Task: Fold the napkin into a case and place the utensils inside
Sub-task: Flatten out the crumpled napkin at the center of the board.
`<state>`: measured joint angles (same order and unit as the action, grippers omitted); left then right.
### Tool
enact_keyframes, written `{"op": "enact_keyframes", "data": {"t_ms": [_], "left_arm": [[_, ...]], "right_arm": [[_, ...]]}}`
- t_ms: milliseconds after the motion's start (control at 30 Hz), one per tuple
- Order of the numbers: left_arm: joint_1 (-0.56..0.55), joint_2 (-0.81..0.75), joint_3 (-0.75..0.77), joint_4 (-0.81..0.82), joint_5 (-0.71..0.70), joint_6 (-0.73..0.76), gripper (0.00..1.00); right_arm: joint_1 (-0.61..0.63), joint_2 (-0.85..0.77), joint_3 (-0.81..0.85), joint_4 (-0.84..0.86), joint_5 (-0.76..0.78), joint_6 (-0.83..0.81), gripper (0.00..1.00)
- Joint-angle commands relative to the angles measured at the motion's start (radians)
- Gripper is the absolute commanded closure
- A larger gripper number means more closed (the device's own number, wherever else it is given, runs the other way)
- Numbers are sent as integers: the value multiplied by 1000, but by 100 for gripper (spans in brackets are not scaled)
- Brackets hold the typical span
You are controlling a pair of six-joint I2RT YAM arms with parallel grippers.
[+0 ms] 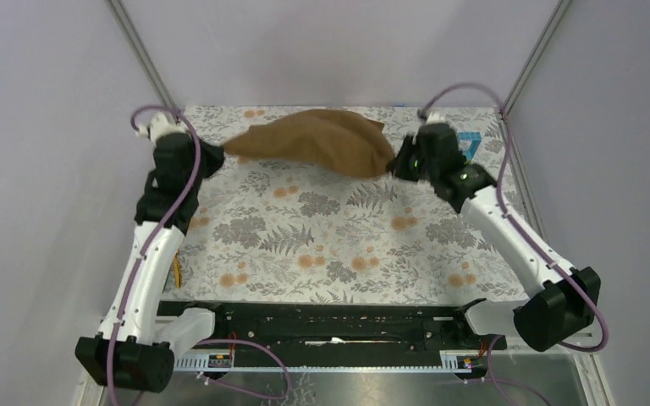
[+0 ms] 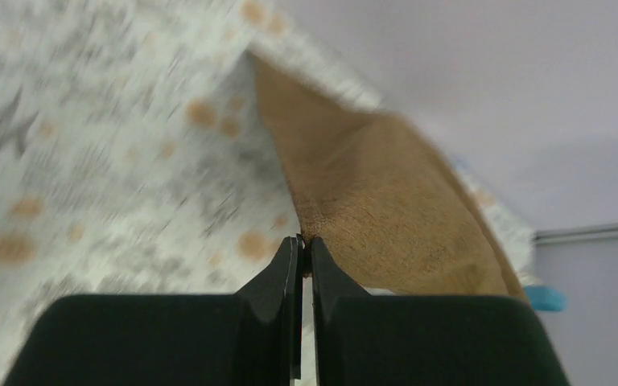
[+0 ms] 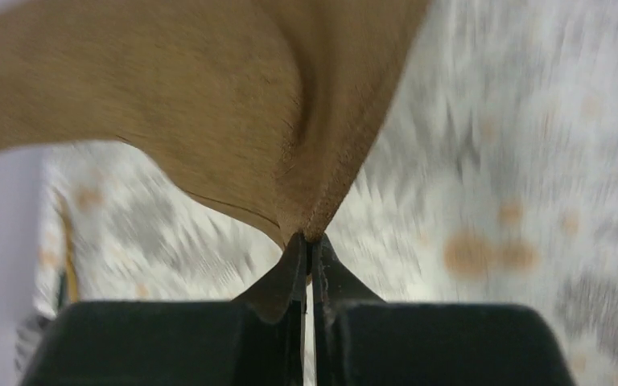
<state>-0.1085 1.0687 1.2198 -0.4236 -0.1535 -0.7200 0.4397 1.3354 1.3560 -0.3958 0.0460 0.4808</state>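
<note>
The brown napkin (image 1: 313,139) hangs stretched above the far part of the table, sagging a little in the middle. My left gripper (image 1: 223,153) is shut on its left corner, and my right gripper (image 1: 394,162) is shut on its right corner. In the left wrist view the closed gripper (image 2: 303,239) pinches the edge of the napkin (image 2: 378,209). In the right wrist view the closed gripper (image 3: 310,237) pinches a bunched corner of the napkin (image 3: 209,104). A thin yellow-orange utensil (image 1: 176,272) shows at the table's left edge, mostly hidden beside the left arm.
The grey-and-orange floral covering (image 1: 338,228) spreads over the table. A small stack of colourful blocks (image 1: 471,144) stands at the far right, just behind the right wrist. Its blue block (image 2: 545,297) also shows in the left wrist view. Walls close in at the back and both sides.
</note>
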Motion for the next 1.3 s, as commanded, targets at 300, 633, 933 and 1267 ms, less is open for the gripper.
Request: {"op": "enact_keyframes", "data": {"t_ms": [300,633,933,1267], "left_arm": [[1,-307,-688,-193,6,-238,100],[0,-311,-754,-319,70,-371,100],[0,-313,-776,-358,83,-392,100],[0,-159,-807,-332,205,-367,100]], "right_arm": [[6,-196,-800,-20,-254,219,100],[5,-240,-831,-173,-70,334,100],[5,-273,-818,-291,-14,365,100],[5,-293,-856,-345,20,451,100]]}}
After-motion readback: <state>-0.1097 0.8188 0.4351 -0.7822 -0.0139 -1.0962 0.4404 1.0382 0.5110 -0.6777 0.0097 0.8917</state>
